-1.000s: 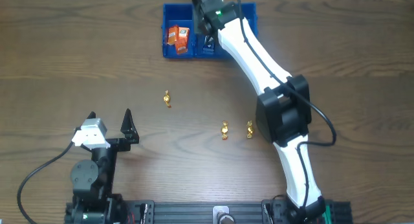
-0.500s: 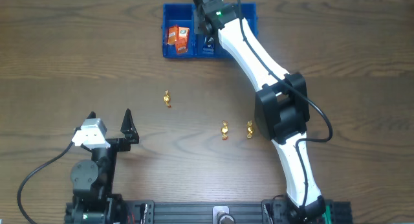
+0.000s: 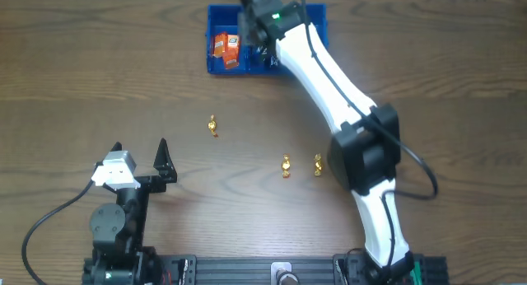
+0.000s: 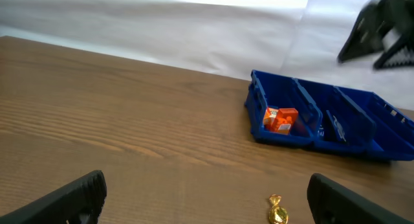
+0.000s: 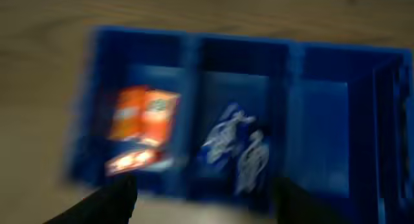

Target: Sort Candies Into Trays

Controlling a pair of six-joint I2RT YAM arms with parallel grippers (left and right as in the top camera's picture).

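Candies not yet in: three gold ones loose on the bench (image 3: 445,79). That's a lone gold candy (image 3: 213,125) left of centre, plus an inner gold candy (image 3: 286,165) and an outer gold candy (image 3: 317,164) near each other right of centre. Right tool (image 5: 207,204) hangs over the tray (image 3: 208,46) at far centre, fingers spread wide with nothing between them, so I read the step in hand as going for the next pick. Left tool (image 3: 140,147) sits near-left, also wide and empty; the lone gold candy is the closest one for it. Doing it well: come straight down, straddle the wrapper's body rather than the twisted ends, and close fully before lifting. On the pair, line the fingers up so neither nudges the neighbour; outer one first looks cleaner to me. Carry high enough to clear the tray wall, centre over one compartment using the wrist view, and release low so the candy can't bounce across a divider. Tray has three compartments side by side. Left holds orange candies (image 3: 226,48), middle holds blue-and-white candies (image 5: 236,149), and the right compartment (image 5: 323,114) looks bare as far as I can see. Gold probably belongs in that right one. Main risk: the wrappers look small and slick, so one may skid on the wood when pinched.
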